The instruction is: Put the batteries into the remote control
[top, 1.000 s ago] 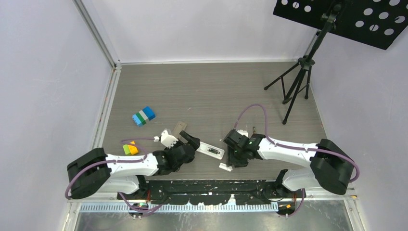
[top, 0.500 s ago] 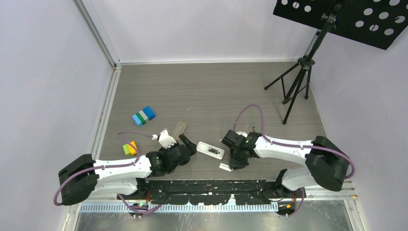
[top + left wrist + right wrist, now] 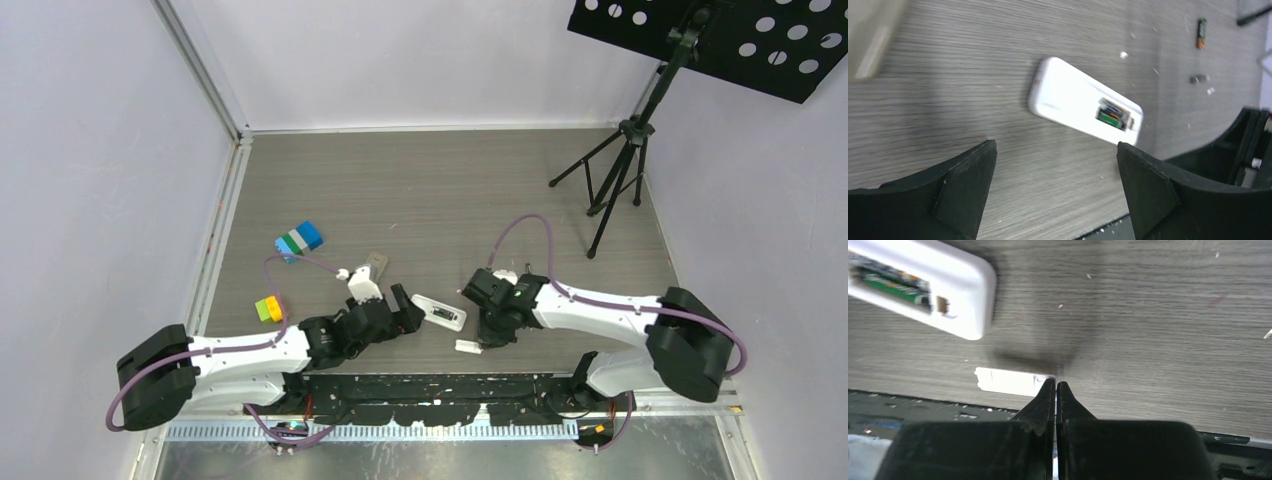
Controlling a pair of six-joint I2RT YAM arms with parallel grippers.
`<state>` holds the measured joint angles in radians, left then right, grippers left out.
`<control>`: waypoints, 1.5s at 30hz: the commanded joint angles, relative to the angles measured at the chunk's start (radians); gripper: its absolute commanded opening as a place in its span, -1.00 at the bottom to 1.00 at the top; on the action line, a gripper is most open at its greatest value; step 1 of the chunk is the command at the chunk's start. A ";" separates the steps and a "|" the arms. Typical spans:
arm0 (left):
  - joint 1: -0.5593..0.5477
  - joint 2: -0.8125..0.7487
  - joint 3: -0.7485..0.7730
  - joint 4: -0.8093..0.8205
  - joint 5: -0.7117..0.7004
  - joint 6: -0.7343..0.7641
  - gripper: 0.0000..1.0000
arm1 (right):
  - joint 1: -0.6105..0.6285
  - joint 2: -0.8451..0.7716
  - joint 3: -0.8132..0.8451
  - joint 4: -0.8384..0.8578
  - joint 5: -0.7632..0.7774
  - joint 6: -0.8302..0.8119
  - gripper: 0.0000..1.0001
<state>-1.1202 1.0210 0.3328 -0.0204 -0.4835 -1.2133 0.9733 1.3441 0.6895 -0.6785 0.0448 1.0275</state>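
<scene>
Walled lab enclosure (image 3: 120, 150), bolted robot arms (image 3: 250, 350)

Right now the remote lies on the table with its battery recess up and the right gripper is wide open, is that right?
No: the right gripper is shut, jaws together, as the right wrist view shows. The remote does lie recess up on the table.

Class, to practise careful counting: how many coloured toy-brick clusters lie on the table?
2: the blue-green cluster left of centre; the yellow-green cluster nearer the front-left. Others may be hidden.
</scene>
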 commanded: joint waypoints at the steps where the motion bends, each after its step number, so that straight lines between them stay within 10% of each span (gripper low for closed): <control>1: -0.004 0.027 0.007 0.245 0.179 0.200 0.84 | 0.004 -0.137 0.018 0.048 0.066 0.027 -0.99; 18: 0.081 0.069 0.066 0.421 0.535 0.192 0.83 | 0.004 -0.319 0.063 0.120 0.063 -0.108 -0.99; 34: 0.111 -0.012 0.015 0.355 0.457 0.191 0.36 | -0.003 -0.309 0.074 0.059 0.223 0.020 -0.99; 45: 0.122 0.108 0.107 0.396 0.561 0.211 0.51 | -0.003 -0.301 0.085 0.162 0.124 -0.078 -0.99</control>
<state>-1.0061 1.0801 0.3748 0.3176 0.0189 -1.0309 0.9722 1.0561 0.7307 -0.5854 0.1909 0.9951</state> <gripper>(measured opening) 0.785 0.026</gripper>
